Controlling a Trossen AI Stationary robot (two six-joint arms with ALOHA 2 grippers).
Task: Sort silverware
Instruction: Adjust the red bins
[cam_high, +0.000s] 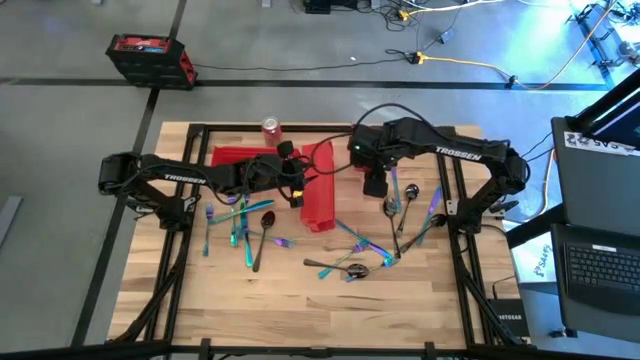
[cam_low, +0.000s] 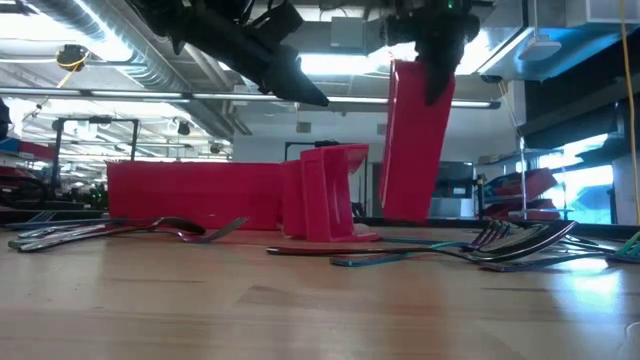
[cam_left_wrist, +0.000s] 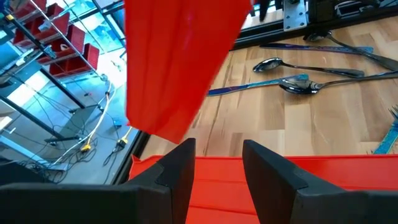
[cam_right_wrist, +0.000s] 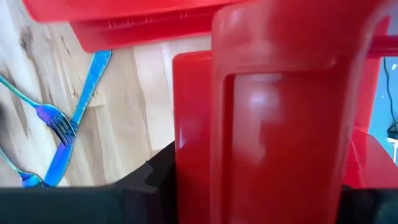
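The silverware lies loose on the wooden table in three clusters of iridescent forks, spoons and knives: left (cam_high: 240, 225), middle (cam_high: 355, 255) and right (cam_high: 410, 205). My right gripper (cam_low: 440, 70) is shut on a long red bin (cam_low: 415, 140) that hangs upright below it. Two more red bins lie on the table, one at the back (cam_high: 235, 157) and one in the middle (cam_high: 320, 205). My left gripper (cam_left_wrist: 217, 152) hovers open above the middle bin (cam_left_wrist: 348, 180), beside the hanging bin (cam_left_wrist: 180, 62), touching nothing. My right gripper holds the red bin by its upper end (cam_low: 425, 75), coming from above with the fingers pointing down. One dark finger (cam_right_wrist: 158, 180) shows on each side of the bin's wall (cam_right_wrist: 193, 137). The bin hangs upright, and I cannot tell whether its lower end (cam_low: 405, 215) touches the table.
A red soda can (cam_high: 270, 127) stands at the table's far edge behind the bins. Bare wood lies along the near edge (cam_high: 300, 310). A laptop (cam_high: 600, 260) sits off the table's right side, and a black and red case (cam_high: 150, 58) stands on the floor beyond.
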